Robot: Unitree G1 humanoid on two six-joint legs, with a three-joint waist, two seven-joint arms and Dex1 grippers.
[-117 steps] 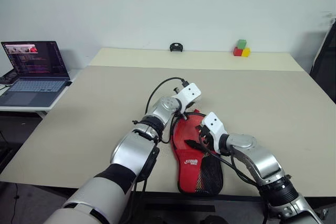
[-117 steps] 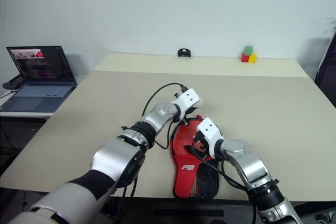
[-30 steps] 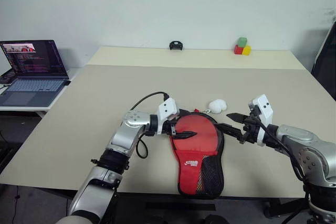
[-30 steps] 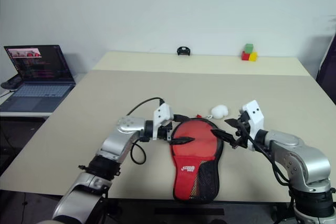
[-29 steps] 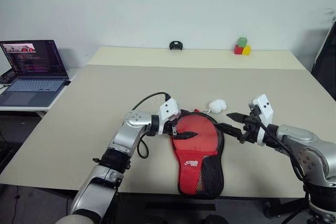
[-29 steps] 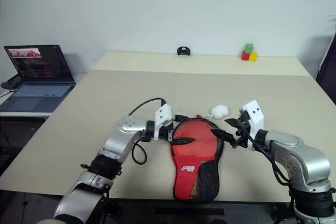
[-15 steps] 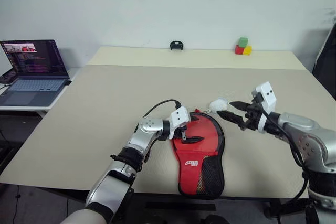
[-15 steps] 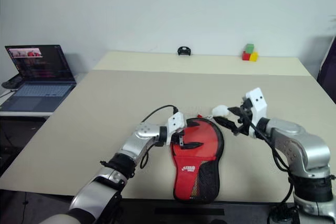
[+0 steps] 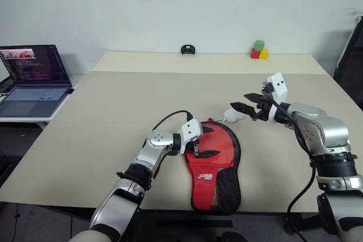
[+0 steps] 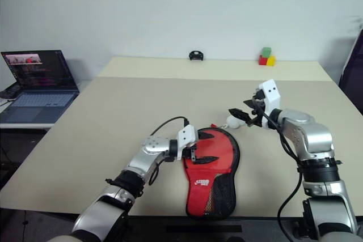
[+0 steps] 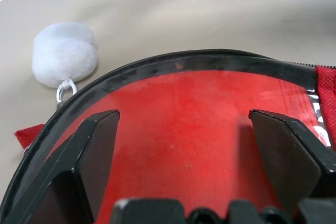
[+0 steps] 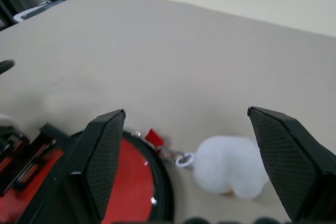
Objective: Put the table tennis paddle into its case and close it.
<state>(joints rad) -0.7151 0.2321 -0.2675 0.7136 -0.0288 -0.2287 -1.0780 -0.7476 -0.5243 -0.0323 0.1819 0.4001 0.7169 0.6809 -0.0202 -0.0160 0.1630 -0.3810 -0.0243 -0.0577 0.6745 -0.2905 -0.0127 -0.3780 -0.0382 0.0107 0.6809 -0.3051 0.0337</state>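
The case (image 9: 212,165) lies flat near the table's front edge, red side up with its white logo and black mesh. At its round end a smooth red face with a black rim (image 11: 178,129) shows, apparently the paddle inside; the handle is hidden. My left gripper (image 9: 207,141) hovers open over that round end from the left, its fingers (image 11: 94,145) spread above the red face. My right gripper (image 9: 238,100) is open above a white pompom (image 12: 231,166) hanging on a small ring at the case's far edge, and it holds nothing.
The beige table (image 9: 113,100) stretches far beyond the case. An open laptop (image 9: 34,72) sits on a side surface to the left. Coloured blocks (image 9: 258,51) and a small black object (image 9: 187,49) stand at the far edge.
My right gripper has moved away from me and up, from beside the case's right edge to above the pompom. The left gripper sank slightly over the round end. Both stayed open.
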